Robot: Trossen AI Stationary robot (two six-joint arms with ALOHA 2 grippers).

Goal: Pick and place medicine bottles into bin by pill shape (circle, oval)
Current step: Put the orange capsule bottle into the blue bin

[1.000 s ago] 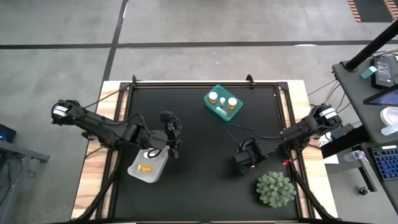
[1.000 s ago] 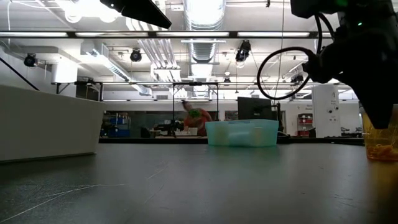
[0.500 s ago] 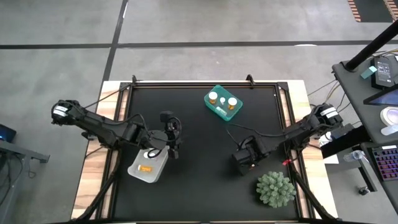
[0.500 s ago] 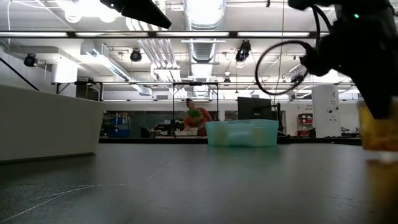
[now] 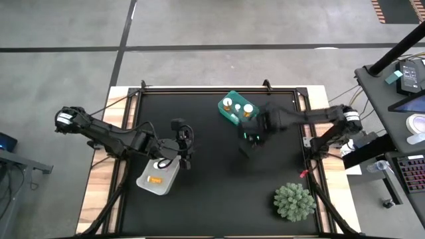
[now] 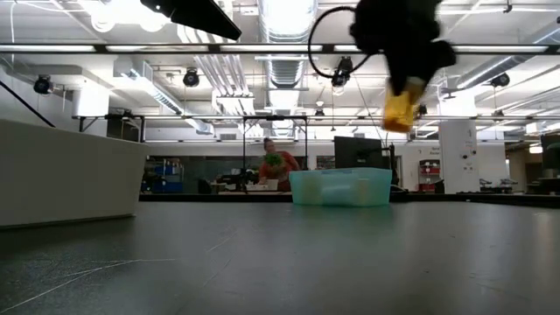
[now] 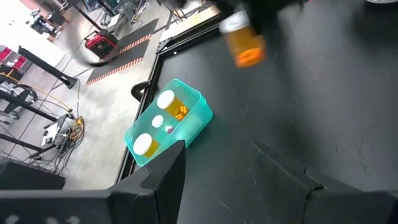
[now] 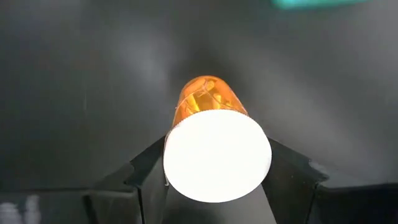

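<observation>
My right gripper (image 5: 249, 138) is in the air just near of the teal bin (image 5: 239, 111), shut on an amber bottle with a white cap (image 8: 216, 152). The bottle also shows in the low view (image 6: 400, 110) and the left wrist view (image 7: 244, 46). The teal bin (image 7: 168, 122) holds three white-capped bottles. My left gripper (image 5: 180, 151) is open and empty beside the grey bin (image 5: 158, 178), which holds an amber bottle (image 5: 155, 179). My right gripper pinches the bottle at its cap end (image 8: 177, 163) between its two fingers (image 8: 146, 171), one on either side. The fingers point down, along the bottle. The amber body (image 6: 400, 112) hangs below them, slightly tilted, high and clear of the table.
A green spiky plant (image 5: 294, 201) stands at the table's near right corner. The black mat (image 5: 219, 186) between the two bins is bare. In the low view a person (image 6: 273, 164) shows far off in the room behind the table.
My right gripper has risen with the amber bottle from the table near the plant and gone toward the far edge and a little left, to just beside the teal bin. The bottle is lifted clear and now hangs high above the table.
</observation>
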